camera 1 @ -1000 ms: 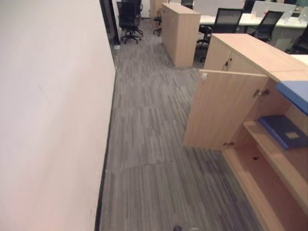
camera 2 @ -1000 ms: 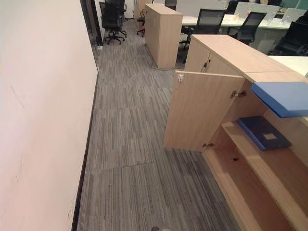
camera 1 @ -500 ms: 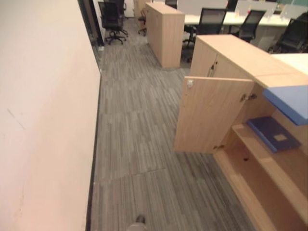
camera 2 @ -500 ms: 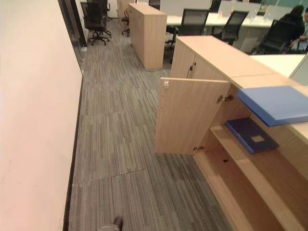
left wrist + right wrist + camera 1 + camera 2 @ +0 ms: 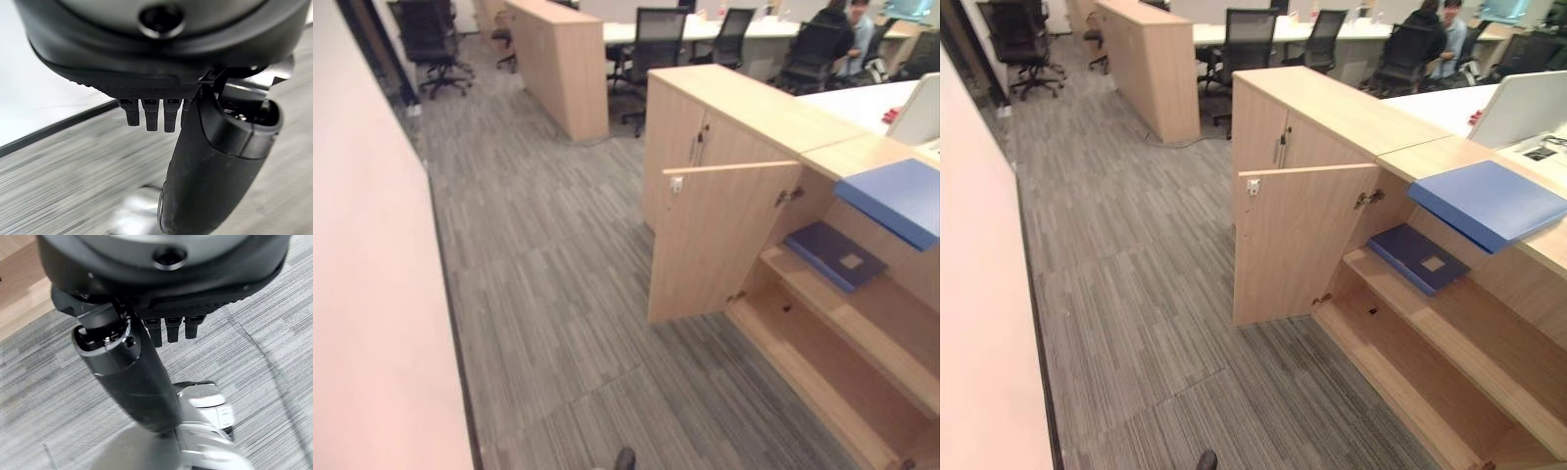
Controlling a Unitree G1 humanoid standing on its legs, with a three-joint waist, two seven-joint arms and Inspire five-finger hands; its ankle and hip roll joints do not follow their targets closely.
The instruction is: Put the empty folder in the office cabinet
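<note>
Nearest to you, both hands hang over the grey carpet (image 5: 538,294). Your left hand (image 5: 161,73) shows in its wrist view with fingers hanging straight down and relaxed beside the thumb, nothing in them. Your right hand (image 5: 166,293) looks the same in its own wrist view: fingers loose, thumb jutting forward, holding nothing.

Look ahead and to your right: the office cabinet (image 5: 1449,372) stands with its door (image 5: 1298,245) swung out toward the aisle, bare wooden shelves showing inside. On the upper shelf lies a dark blue folder (image 5: 1418,258), flat, near the shelf's front edge. Just above it, on the cabinet top, rests a lighter blue folder (image 5: 1489,202), one end jutting out past the edge over the open compartment.

Beyond that, a closed cabinet (image 5: 695,147) adjoins the open one. Farther along stands another tall wooden unit (image 5: 558,64), then desks with black office chairs (image 5: 656,44), and a person (image 5: 1449,29) seated at the far right.
</note>
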